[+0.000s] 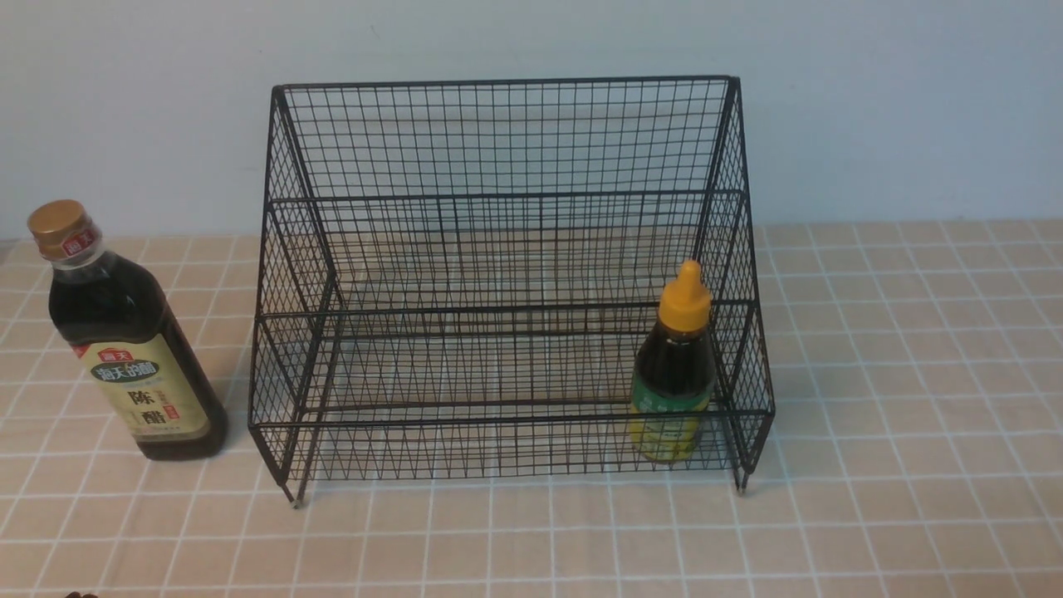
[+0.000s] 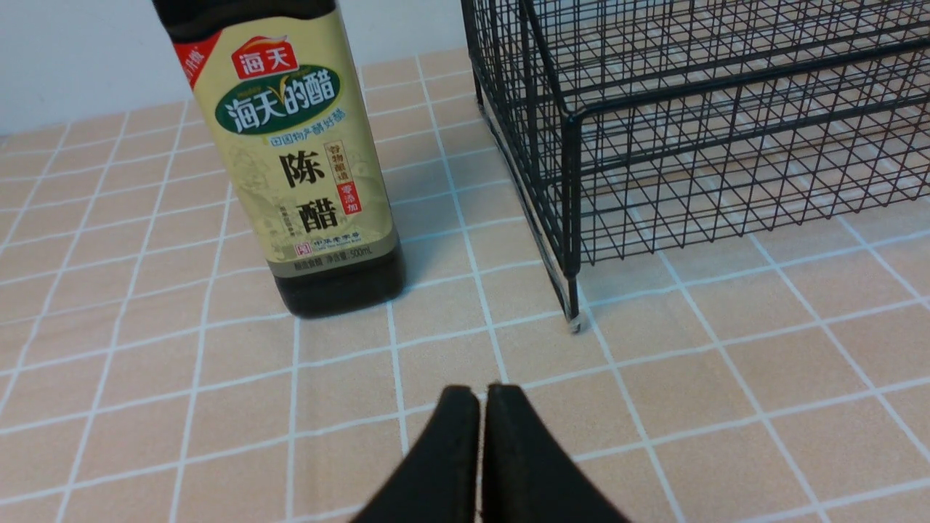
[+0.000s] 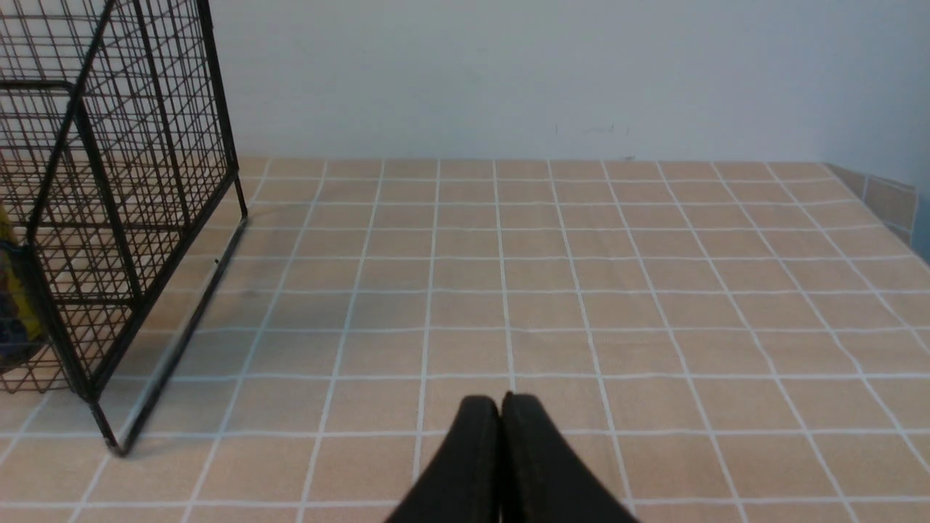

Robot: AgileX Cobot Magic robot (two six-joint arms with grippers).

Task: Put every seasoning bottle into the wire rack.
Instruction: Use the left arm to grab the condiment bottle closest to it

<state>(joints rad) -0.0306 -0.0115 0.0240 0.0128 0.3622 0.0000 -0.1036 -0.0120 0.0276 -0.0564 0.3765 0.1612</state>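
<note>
Tiled tabletop (image 1: 913,415), short bottle (image 1: 674,365) in rack (image 1: 498,141)

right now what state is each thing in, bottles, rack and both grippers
rack, standing upright, upper tier empty
tall bottle, upright, capped, outside the rack, to its left
short bottle, upright, capped, inside the lower tier, right end
left gripper, shut, empty
right gripper, shut, empty

front: high, forward; left wrist: low, near tall bottle (image 2: 290,145); right wrist: low; shared: rack (image 1: 498,197), perhaps short bottle (image 1: 673,374)
</note>
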